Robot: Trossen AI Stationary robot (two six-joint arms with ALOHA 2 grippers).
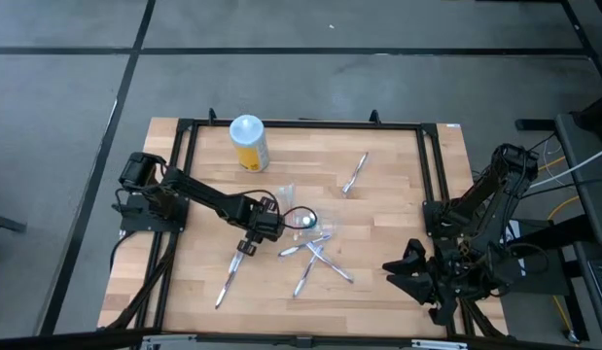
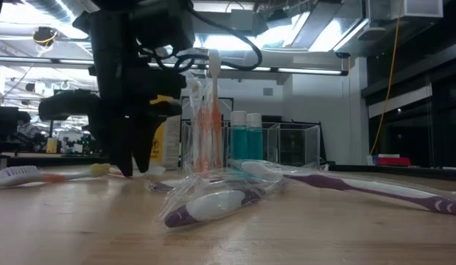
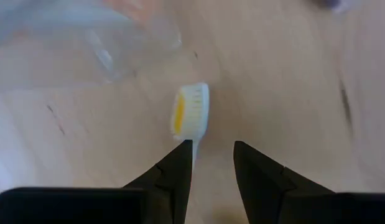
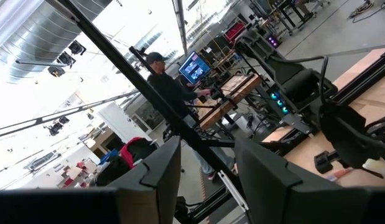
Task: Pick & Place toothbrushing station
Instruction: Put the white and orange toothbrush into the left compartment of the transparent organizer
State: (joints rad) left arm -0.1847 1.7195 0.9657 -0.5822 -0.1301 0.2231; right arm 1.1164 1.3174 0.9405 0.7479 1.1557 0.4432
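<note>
Directly under the left gripper (image 1: 244, 248), whose fingers are spread and pointing down, lies a yellow-bristled toothbrush (image 1: 229, 277), one finger against its neck just behind the head, seemingly lined up to pinch it for the holder. Just beside that gripper toward the table's middle stands the clear holder (image 1: 302, 218), with a heap of purple and white toothbrushes (image 1: 315, 256) in front of it that could crowd the drop, and a yellow bottle (image 1: 248, 142) well behind. Up near the table's right rail the right gripper (image 1: 406, 272) waits, fingers apart and holding nothing.

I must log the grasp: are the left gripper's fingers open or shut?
Open: the left gripper shows a gap between its dark fingers, beside the white-and-yellow toothbrush head.
</note>
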